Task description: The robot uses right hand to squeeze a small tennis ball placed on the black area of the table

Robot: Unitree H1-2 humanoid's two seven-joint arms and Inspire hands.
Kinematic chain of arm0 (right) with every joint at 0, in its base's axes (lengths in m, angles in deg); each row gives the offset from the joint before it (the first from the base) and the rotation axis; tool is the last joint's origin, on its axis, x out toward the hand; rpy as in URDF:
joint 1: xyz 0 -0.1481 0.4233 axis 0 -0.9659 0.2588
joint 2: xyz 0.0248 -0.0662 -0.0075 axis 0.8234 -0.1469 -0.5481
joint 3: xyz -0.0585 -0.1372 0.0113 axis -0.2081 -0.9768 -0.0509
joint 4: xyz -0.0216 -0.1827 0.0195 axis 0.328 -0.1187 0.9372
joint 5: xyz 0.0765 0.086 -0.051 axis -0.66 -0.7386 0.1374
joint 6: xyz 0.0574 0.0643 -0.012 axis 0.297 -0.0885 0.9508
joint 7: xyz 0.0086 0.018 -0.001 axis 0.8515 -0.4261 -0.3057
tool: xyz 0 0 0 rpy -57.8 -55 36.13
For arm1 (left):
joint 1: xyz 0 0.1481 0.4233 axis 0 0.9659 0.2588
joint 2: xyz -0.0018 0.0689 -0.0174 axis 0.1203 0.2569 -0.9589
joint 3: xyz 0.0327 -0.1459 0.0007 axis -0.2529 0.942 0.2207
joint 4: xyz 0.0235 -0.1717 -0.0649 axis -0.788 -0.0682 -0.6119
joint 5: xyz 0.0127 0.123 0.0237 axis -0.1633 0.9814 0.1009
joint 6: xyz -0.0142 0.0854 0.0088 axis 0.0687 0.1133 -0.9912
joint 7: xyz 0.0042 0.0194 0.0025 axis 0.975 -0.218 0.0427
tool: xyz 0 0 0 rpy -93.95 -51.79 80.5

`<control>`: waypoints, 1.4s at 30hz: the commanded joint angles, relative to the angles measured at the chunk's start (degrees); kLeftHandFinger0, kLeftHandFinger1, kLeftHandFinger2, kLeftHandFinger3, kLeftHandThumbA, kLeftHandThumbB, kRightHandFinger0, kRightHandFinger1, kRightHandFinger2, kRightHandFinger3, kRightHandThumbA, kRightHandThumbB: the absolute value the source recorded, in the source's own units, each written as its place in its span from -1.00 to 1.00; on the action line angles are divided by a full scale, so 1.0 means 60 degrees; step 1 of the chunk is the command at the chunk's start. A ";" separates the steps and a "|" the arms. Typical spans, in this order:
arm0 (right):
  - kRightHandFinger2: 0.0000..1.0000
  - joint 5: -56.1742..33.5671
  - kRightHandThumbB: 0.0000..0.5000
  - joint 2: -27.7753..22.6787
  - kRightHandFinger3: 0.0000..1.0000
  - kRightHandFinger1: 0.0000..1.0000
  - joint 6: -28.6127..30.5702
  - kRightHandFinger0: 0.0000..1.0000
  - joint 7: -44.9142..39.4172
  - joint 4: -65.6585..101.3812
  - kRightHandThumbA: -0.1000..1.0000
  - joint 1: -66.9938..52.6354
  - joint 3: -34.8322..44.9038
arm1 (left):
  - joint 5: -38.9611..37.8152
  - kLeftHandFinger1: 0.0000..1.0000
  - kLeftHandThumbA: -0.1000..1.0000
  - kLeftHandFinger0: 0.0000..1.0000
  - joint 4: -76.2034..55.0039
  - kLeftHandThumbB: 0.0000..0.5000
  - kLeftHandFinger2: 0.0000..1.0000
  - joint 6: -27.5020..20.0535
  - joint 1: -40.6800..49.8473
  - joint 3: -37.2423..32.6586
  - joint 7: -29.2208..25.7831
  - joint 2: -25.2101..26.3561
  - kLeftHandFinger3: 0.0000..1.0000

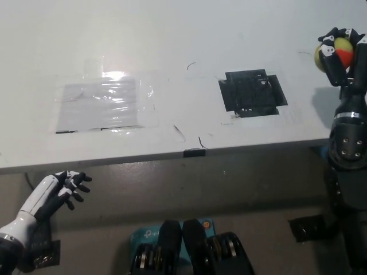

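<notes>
A small yellow and red tennis ball (pixel 337 52) is held up in my black right hand (pixel 342 56) at the far right edge of the picture, above the white table and well to the right of the black area (pixel 251 93). The hand's fingers wrap around the ball, and the forearm stands upright beneath it. Nothing lies on the black patch. My white left hand (pixel 57 192) rests below the table's front edge at the lower left, with its fingers spread and nothing in them.
A clear plastic sheet (pixel 106 104) is taped flat on the white table (pixel 172 51) to the left of the black area. A small dark clip (pixel 195 152) sits on the table's front edge. A teal box (pixel 143 238) lies on the floor below.
</notes>
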 commanded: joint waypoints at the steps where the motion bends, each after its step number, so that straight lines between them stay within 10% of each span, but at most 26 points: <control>1: -0.57 0.0301 -0.05 -0.0253 -0.79 -1.00 -0.0061 -1.00 -0.0118 0.0855 -1.00 -0.0042 -0.0203 | 0.0016 -0.09 0.83 -0.23 -0.0221 -0.76 0.05 -0.0386 -0.0072 0.0142 -0.0038 0.0088 0.22; 26: -0.50 0.1251 -0.26 -0.0149 -0.67 -1.00 0.0160 -1.00 -0.0337 0.1402 -1.00 -0.0375 -0.1172 | -0.0017 -0.12 0.86 -0.24 -0.0116 -0.65 0.05 -0.0505 0.0151 0.0263 -0.0089 -0.0017 0.24; 30: -0.04 0.1964 -0.12 -0.0795 -0.43 -0.71 -0.1024 -1.00 -0.1399 0.1168 -1.00 -0.0047 -0.2138 | -0.0093 -0.10 0.83 -0.21 -0.0243 -0.63 0.05 -0.0378 0.0196 0.0308 -0.0038 -0.0049 0.25; 39: 0.01 0.3617 -1.00 -0.1796 -0.55 -0.64 -0.1744 -1.00 -0.2627 -0.0275 -1.00 0.0990 -0.4631 | -0.0020 -0.15 0.80 -0.26 -0.0182 -0.69 0.00 -0.0464 0.0198 0.0313 -0.0025 -0.0062 0.20; 42: -0.21 0.4265 -1.00 -0.1883 -0.07 -0.85 -0.1826 -1.00 -0.2612 -0.0766 -1.00 0.1302 -0.5304 | -0.0035 -0.15 0.78 -0.26 -0.0244 -0.74 0.00 -0.0403 0.0212 0.0335 -0.0032 -0.0080 0.21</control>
